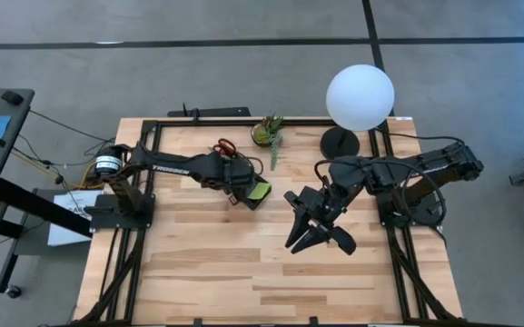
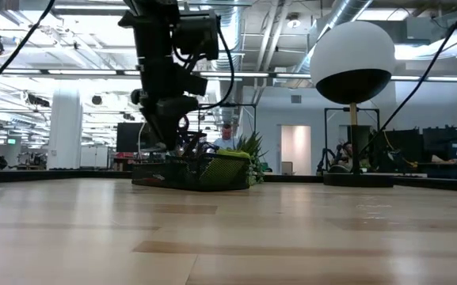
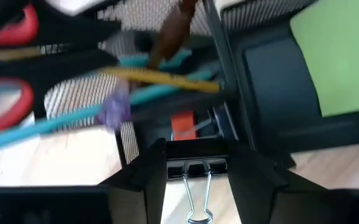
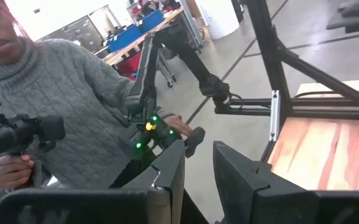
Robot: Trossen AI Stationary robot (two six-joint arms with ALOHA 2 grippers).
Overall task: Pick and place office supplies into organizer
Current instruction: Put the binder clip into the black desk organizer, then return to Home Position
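The one readable marking is the white brand word "TROSSEN" on the left arm (image 1: pixel 166 168), printed along its dark forearm link a short way behind its jaws. No other lettering is legible.

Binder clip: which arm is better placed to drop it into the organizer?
Left. The left gripper is shut on the binder clip, right over the organizer. The right gripper hangs open and empty, off to the side over bare table.
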